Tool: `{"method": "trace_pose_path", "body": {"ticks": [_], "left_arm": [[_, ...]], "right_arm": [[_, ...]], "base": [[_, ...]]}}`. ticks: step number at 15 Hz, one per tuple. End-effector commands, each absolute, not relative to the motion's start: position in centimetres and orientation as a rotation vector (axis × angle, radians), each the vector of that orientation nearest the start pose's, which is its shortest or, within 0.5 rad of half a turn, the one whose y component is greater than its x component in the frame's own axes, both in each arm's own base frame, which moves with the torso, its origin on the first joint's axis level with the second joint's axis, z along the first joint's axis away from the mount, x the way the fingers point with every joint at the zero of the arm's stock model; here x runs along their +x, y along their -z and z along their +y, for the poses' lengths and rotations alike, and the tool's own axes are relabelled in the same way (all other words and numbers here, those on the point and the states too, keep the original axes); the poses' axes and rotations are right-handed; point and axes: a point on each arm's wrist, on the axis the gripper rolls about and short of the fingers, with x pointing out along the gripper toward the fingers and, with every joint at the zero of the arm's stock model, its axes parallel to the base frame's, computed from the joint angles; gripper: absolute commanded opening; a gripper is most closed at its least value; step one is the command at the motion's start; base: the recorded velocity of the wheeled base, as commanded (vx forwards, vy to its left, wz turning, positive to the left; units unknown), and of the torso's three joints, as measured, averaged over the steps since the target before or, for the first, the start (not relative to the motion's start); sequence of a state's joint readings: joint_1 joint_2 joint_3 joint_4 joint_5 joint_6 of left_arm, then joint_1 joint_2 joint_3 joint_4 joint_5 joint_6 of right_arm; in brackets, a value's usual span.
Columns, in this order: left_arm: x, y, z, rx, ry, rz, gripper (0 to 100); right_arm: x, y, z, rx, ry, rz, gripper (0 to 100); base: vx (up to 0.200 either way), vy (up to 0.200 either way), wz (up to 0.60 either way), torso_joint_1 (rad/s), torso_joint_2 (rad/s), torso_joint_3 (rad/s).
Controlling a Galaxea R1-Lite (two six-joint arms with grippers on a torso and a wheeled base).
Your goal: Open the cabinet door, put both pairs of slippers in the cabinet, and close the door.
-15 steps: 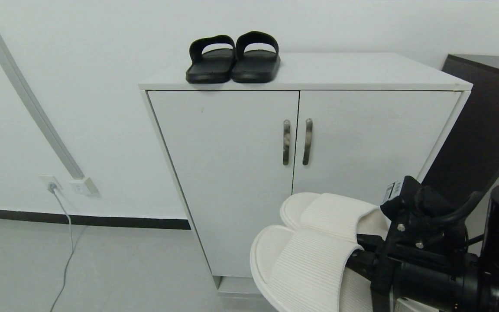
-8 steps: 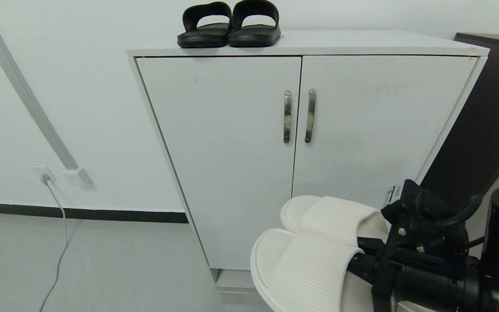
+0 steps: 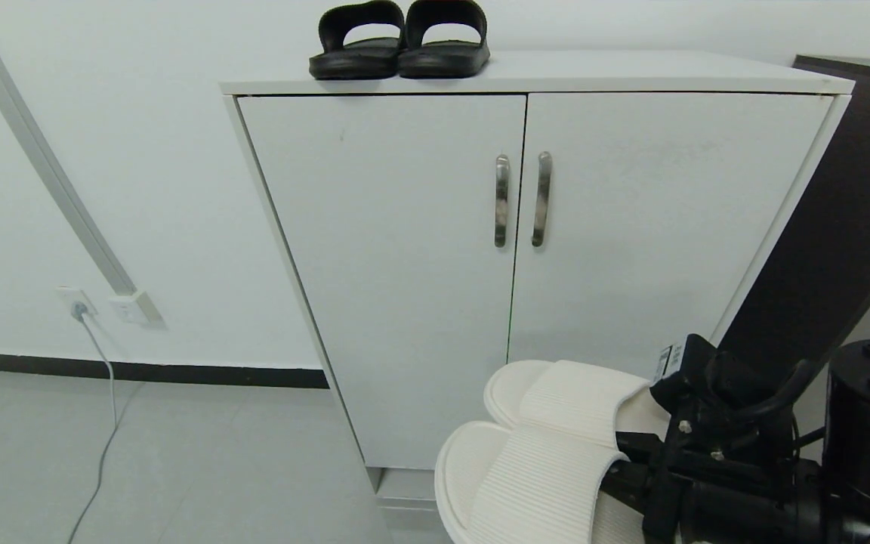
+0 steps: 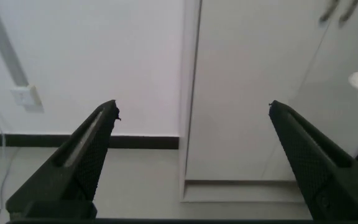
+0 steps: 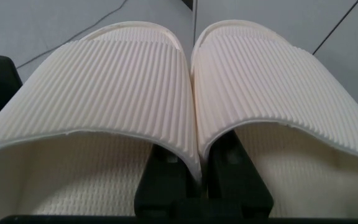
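1. The white ribbed slippers (image 3: 556,438) hang low in front of the cabinet (image 3: 397,302), whose doors are shut, pinched together in the right hand (image 5: 201,186).
2. The black slippers (image 3: 401,45) sit on the cabinet's top.
3. The left hand (image 4: 192,109), spread wide and empty, looks best placed to grip a door handle (image 3: 501,200) squarely and pull along the door's arc.

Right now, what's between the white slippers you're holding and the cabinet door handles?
Nothing stands there. In the head view, only the bare front of the closed doors runs from the white slippers up to the handles.
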State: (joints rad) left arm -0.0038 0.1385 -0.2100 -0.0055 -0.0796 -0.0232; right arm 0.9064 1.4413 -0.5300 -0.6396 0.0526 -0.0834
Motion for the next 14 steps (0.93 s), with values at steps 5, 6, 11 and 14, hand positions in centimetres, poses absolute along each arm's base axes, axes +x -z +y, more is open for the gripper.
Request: {"method": "trace_pose_path", "body": {"ticks": [5,6,11,14], "left_arm": [[6.0,-22.4,-1.2,-0.010,0.500,0.084,100],[7.1,-23.3,-1.6,-0.009,0.589,0.079,100],[14.1,-26.8,-4.9,-0.004,0.822,0.077,100],[19.0,-27.4,-9.1,-0.001,0.956,0.046,100]], "right_arm": [[14.0,-17.3,18.0,-0.201,-0.956,0.238,0],[14.0,-17.3,18.0,-0.204,-0.953,0.239,0],[14.0,-17.3,18.0,-0.203,-0.951,0.240,0],[14.1,-17.0,18.1,-0.206,-0.951,0.250,0]], "base": [[0.000,0.000,0.00,0.000,0.00,0.000],[0.000,0.000,0.00,0.000,0.00,0.000],[0.000,0.000,0.00,0.000,0.00,0.000],[0.000,0.000,0.00,0.000,0.00,0.000]]}}
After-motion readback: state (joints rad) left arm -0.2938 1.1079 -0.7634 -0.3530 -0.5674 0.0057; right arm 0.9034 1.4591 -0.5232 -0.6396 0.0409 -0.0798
